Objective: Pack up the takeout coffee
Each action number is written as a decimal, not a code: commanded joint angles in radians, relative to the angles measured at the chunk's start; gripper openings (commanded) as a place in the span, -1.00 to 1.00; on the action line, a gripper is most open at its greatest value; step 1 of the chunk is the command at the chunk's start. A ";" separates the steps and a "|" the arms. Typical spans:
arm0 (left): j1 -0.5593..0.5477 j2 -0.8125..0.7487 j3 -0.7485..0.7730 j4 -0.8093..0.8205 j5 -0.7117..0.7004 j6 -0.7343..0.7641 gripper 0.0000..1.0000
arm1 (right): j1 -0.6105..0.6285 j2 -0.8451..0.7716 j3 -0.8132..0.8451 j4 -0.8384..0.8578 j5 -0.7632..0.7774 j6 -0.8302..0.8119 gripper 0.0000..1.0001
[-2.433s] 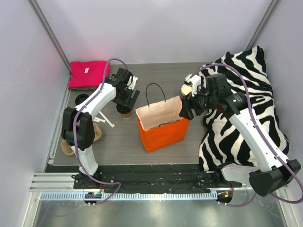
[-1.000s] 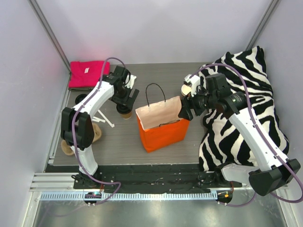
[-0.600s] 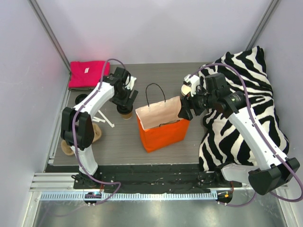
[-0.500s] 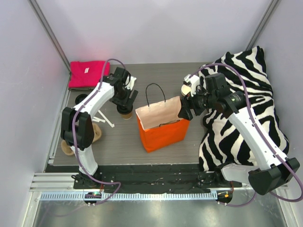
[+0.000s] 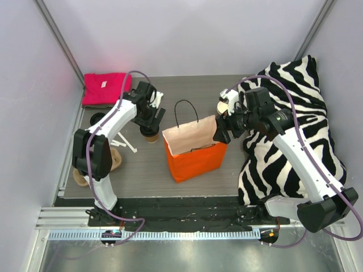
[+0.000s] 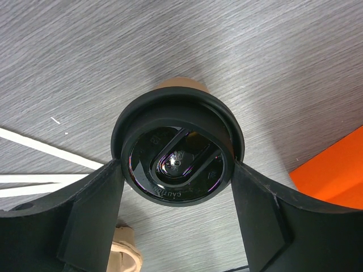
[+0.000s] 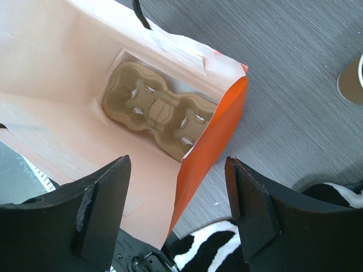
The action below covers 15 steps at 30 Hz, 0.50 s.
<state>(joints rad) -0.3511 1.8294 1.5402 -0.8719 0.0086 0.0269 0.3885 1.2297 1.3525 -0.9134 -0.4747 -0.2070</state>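
- Top view: the coffee stands upright on the counter just left of the bag, near its far-left corner. Your left pincer sits right over it. Your right pincer hovers at the bag's right rim, so the left arm is the nearer one.
- Left wrist: the lid is dead centre, and the cup's long axis points straight up at the camera. Both fingers sit at the sides of the lid's raised top, so the pincer is closing on the lid.
- Right wrist: this pincer is spread and empty above the bag's open mouth. A tray lies flat on the bag's floor. You will likely need to lift clear of the bag's rim before crossing toward it.
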 commanded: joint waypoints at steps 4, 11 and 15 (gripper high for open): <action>0.004 0.033 -0.063 0.019 0.007 -0.002 0.31 | -0.005 0.001 0.045 0.005 -0.015 -0.005 0.50; 0.004 -0.128 -0.049 0.002 0.019 0.021 -0.02 | -0.004 -0.006 0.050 0.002 -0.013 -0.006 0.50; 0.004 -0.200 0.004 -0.056 0.013 0.047 -0.04 | -0.004 -0.007 0.053 0.001 -0.013 -0.006 0.50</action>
<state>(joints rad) -0.3511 1.7504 1.4860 -0.8764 0.0124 0.0406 0.3885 1.2312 1.3609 -0.9146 -0.4747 -0.2070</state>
